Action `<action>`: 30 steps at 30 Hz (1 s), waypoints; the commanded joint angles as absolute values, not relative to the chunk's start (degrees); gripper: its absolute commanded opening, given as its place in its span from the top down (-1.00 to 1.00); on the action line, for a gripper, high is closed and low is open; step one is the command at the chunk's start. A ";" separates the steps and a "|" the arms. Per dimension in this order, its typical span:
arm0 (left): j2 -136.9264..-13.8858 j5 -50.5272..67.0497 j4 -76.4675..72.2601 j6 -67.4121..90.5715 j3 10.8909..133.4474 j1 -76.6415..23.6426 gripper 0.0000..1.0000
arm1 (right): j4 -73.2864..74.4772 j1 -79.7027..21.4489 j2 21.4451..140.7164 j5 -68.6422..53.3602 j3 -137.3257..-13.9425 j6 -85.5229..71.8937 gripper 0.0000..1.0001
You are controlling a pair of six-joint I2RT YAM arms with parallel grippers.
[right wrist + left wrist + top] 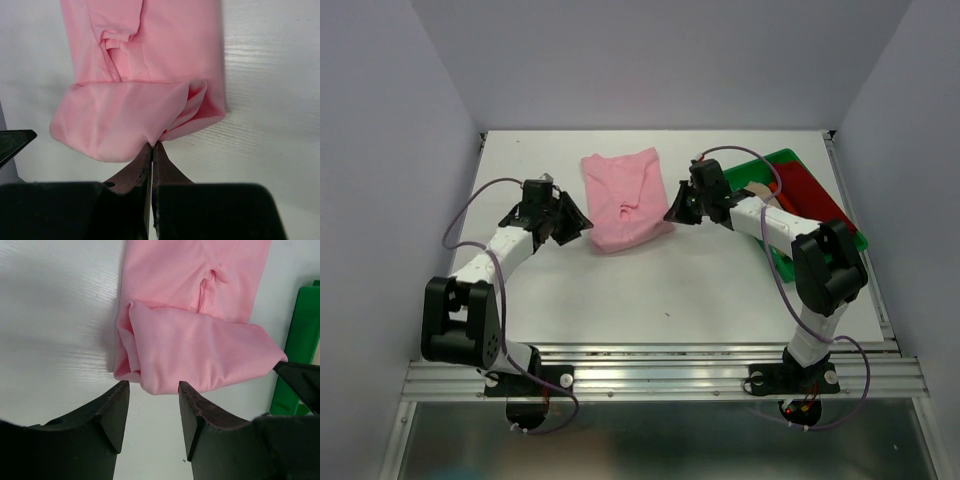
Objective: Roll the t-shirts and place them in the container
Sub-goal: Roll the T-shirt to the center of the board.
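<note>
**A:** Pink cloth, middle of the desk point(620, 290) — the pink t-shirt point(623, 200) lies flat, its near end turned over into one loose fold. What holds it?

**B:** Only the right pincer point(151, 145), with its jaws closed on the right-hand corner of that fold. The left pincer point(152, 390) stands open just short of the fold's other corner, gripping nothing.

**A:** What could go wrong from here?

**B:** Uneven rolling. If the right side advances alone, the fold would likely skew and the roll come out cone-shaped. So thin a pinch may also slip, letting the fold spring flat.

**A:** And the remaining shirts?

**B:** A dark red shirt point(810, 190) lies in the green tray point(300, 350) at the right — whether it is rolled cannot be told.
</note>
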State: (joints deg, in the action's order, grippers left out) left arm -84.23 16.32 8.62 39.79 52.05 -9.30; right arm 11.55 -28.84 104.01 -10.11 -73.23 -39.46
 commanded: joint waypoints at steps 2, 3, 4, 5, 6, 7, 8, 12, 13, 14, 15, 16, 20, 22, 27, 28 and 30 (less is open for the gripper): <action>-73.58 6.78 8.00 32.17 47.03 -10.63 -0.10 | 10.55 -28.48 102.83 -10.46 -72.86 -39.64 0.97; -72.17 6.42 7.91 32.08 45.98 -10.90 -0.20 | 10.46 -28.48 102.75 -10.46 -72.86 -39.64 0.97; -69.98 6.68 7.82 32.43 45.10 -10.99 -0.26 | 10.46 -28.48 102.74 -10.46 -72.86 -39.64 0.97; -69.35 7.46 7.74 33.91 43.43 -10.99 -0.35 | 10.46 -28.48 102.74 -10.55 -72.86 -39.73 0.97; -68.82 9.12 7.65 35.32 42.64 -11.07 -0.42 | 10.46 -28.48 102.74 -10.72 -72.95 -39.64 0.97; -68.82 10.36 7.21 38.29 41.23 -11.07 -0.48 | 10.46 -28.48 102.83 -10.72 -72.95 -39.73 0.97; -68.99 12.11 6.08 39.80 40.61 -11.07 -0.58 | 10.46 -28.48 102.83 -10.72 -72.78 -39.73 0.97; -71.45 17.40 0.71 45.35 38.76 -11.07 -0.59 | 10.46 -28.48 102.48 -10.46 -71.64 -39.55 0.97; -71.98 17.66 0.44 45.53 38.93 -11.07 -0.57 | 10.55 -28.48 102.39 -10.46 -71.02 -39.55 0.97; -72.50 17.84 0.44 45.35 40.07 -11.07 -0.55 | 10.37 -28.48 101.87 -10.46 -70.32 -39.38 0.97; -73.12 17.84 1.05 44.66 40.60 -11.07 -0.53 | 10.37 -28.48 101.52 -10.72 -68.40 -39.38 0.97; -73.21 17.67 1.32 44.30 41.13 -11.07 -0.52 | 10.28 -28.48 101.08 -10.98 -67.16 -39.29 0.97; -72.95 16.88 2.55 42.98 42.10 -10.99 -0.42 | 7.74 -28.48 98.01 -12.74 -60.66 -39.29 0.92; -73.30 17.05 2.90 42.46 42.19 -11.16 -0.38 | 7.73 -28.48 97.21 -12.48 -58.29 -38.76 0.68; -74.97 17.31 2.99 41.22 43.68 -12.30 0.39 | 11.68 -28.48 93.87 -7.31 -58.62 -35.17 -0.24; -76.01 17.23 2.99 41.13 44.20 -12.57 0.65 | 11.95 -28.48 92.91 -5.03 -59.15 -34.63 -0.25; -78.03 17.14 2.99 41.04 46.14 -13.44 1.00 | 12.91 -28.48 92.90 -3.35 -61.86 -33.06 -0.24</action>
